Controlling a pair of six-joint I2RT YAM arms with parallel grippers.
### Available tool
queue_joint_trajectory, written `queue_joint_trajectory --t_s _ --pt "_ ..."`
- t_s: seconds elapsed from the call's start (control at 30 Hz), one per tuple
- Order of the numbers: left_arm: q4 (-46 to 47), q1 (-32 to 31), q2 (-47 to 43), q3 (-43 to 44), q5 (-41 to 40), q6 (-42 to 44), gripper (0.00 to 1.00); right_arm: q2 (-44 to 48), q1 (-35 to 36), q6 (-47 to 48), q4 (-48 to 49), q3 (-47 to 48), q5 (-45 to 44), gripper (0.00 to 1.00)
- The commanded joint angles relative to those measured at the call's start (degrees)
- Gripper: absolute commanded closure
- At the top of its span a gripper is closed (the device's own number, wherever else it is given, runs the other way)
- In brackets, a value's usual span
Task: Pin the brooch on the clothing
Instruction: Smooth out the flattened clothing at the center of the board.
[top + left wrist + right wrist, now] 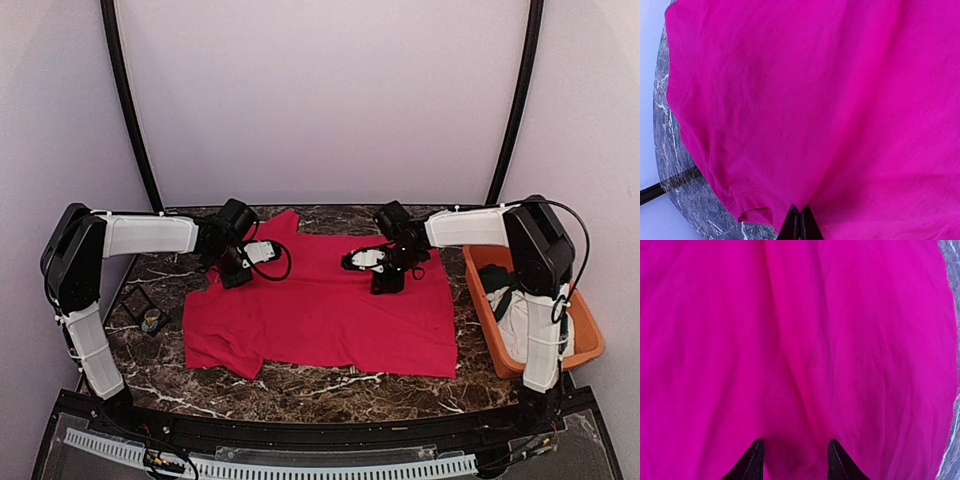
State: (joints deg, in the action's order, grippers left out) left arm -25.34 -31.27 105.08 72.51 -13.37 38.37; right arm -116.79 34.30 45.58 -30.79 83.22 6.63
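L claw (800, 220) shut, seems pinching red T-shirt (320, 310), flat mid-table. R claw (794, 445) half open, empty, above cloth. A small item (152, 321), maybe brooch, lies left, nearer L arm.

1 red tee (330, 310), 2 arms (150, 234) (470, 228), 1 orange bin (590, 342), 1 marble table (300, 385)

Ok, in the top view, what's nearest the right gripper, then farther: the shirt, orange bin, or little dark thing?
1. The shirt: directly under the right gripper.
2. The orange bin: to its right, just past the shirt's edge.
3. The little dark thing: far across, on the table left of the shirt.
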Motion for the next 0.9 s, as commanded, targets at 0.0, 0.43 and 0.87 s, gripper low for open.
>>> queue_joint_trajectory --t_s 0.0,0.43,0.87 --pt "-0.28 0.46 -2.84 -1.26 -1.03 -0.14 0.99 -2.2 -1.06 -1.01 2.46 -0.11 -3.79 0.59" --pt "0.07 0.42 -2.32 -1.23 -1.59 -0.11 0.99 -3.19 -2.75 -1.04 1.95 -0.76 -1.82 0.95" --pt "0.65 0.4 -2.68 -1.05 -2.06 -0.74 0.99 1.93 -2.77 -0.7 4.25 -1.83 -3.3 0.8"
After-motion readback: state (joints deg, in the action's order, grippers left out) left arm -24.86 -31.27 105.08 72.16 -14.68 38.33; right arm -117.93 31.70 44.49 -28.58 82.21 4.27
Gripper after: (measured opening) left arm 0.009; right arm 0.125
